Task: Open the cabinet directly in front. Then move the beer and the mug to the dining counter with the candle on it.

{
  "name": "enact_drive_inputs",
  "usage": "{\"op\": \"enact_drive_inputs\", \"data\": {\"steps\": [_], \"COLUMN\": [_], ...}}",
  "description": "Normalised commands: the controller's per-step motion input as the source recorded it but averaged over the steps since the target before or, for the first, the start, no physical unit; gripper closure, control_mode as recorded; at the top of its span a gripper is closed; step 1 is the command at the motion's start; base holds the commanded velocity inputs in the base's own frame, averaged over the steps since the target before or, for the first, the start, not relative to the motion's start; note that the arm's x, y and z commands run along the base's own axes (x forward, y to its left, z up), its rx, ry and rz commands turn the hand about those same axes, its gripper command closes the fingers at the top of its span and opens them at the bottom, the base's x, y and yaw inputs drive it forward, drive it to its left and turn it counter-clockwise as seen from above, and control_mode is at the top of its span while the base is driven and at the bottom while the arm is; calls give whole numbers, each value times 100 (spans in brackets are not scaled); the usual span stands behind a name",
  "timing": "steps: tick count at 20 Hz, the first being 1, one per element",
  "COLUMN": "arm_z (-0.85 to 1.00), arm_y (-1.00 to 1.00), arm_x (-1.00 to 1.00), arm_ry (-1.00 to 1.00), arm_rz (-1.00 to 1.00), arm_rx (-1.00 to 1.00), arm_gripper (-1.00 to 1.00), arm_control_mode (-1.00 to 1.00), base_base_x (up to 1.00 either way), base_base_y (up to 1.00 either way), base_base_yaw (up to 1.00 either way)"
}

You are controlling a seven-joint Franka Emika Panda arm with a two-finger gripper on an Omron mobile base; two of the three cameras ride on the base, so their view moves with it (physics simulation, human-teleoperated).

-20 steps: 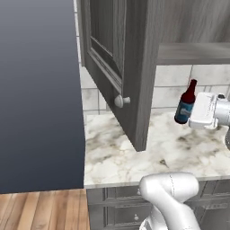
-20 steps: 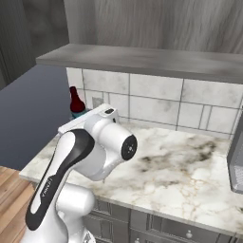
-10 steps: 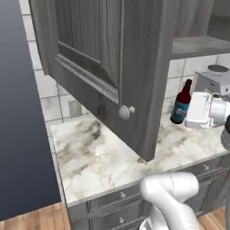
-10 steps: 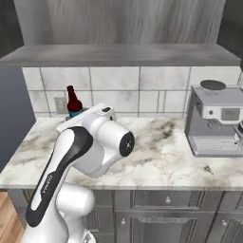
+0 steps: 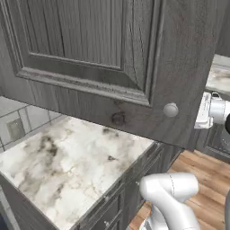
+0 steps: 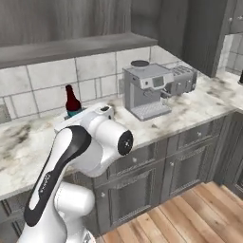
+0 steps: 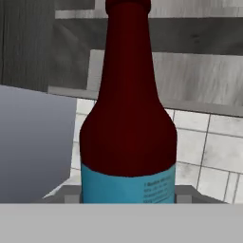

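Dark red beer sits dead centre in the hand view, blue label at 6 o'clock, neck running up to 12, upright. Fingers clenched on the beer: bottle is pinned right against the hand camera, and the tips themselves show on either side of the bottle near the bottom frame edge. In the right base view the beer pokes up just behind the white wrist at about 10 o'clock from the arm's elbow, above the marble worktop. Grey coffee machine stands on that worktop at 3 o'clock from the bottle, well apart. In the left base view the open cabinet door covers the upper frame, round knob at 3 o'clock low on the panel; white wrist shows at the right edge beside it. Tiled wall behind the worktop. Wood floor at 5 o'clock.
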Motion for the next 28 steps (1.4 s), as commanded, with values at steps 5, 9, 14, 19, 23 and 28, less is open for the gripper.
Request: {"op": "enact_drive_inputs", "data": {"steps": [5, 9, 14, 19, 23, 28], "arm_z": [0, 0, 0, 0, 0, 0], "arm_y": [0, 0, 0, 0, 0, 0], "arm_x": [0, 0, 0, 0, 0, 0], "arm_ry": [0, 0, 0, 0, 0, 0], "arm_rz": [0, 0, 0, 0, 0, 0], "arm_rx": [0, 0, 0, 0, 0, 0], "arm_gripper": [100, 100, 100, 100, 100, 100], "arm_control_mode": [100, 100, 100, 100, 100, 100], "base_base_x": [2, 20, 11, 1, 0, 0], "base_base_y": [-77, -92, -63, -23, -14, -21], "base_base_yaw": [-81, -80, -89, -99, -99, -96]}}
